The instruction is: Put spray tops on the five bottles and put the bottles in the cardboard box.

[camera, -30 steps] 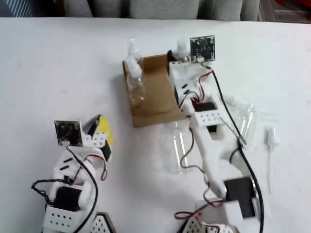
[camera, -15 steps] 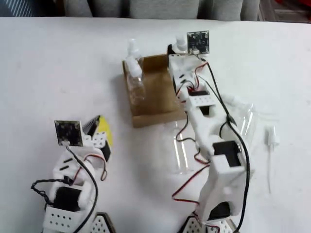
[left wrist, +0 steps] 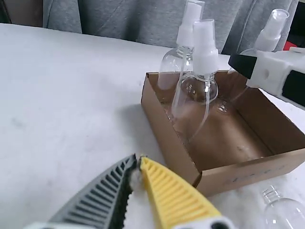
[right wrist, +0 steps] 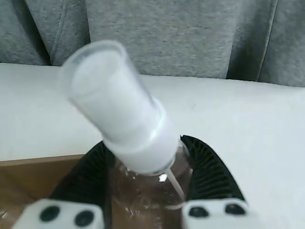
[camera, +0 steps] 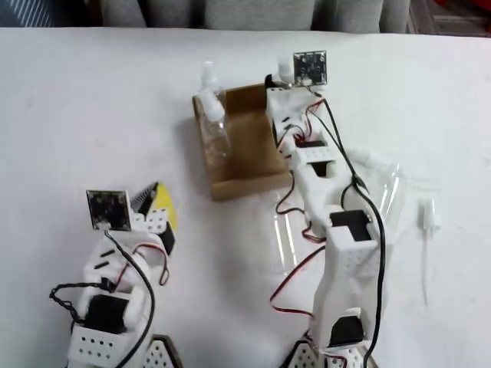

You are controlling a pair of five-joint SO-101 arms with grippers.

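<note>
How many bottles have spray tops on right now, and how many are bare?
Clear plastic bottles with white spray tops: 3 (one in the right end effector)
Clear plastic bottles without tops: 2
Total: 5 bottles

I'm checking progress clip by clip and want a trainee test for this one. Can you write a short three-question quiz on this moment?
1. True or false: the left gripper holds a bottle.
2. Not counting the one in the right gripper, how many capped bottles stand at the side of the cardboard box nearer the left arm? A) none B) two C) four
3. Fill in: the loose spray top lies on the table, on the ___ arm's side.
Key: 1 false; 2 B; 3 right.
</note>
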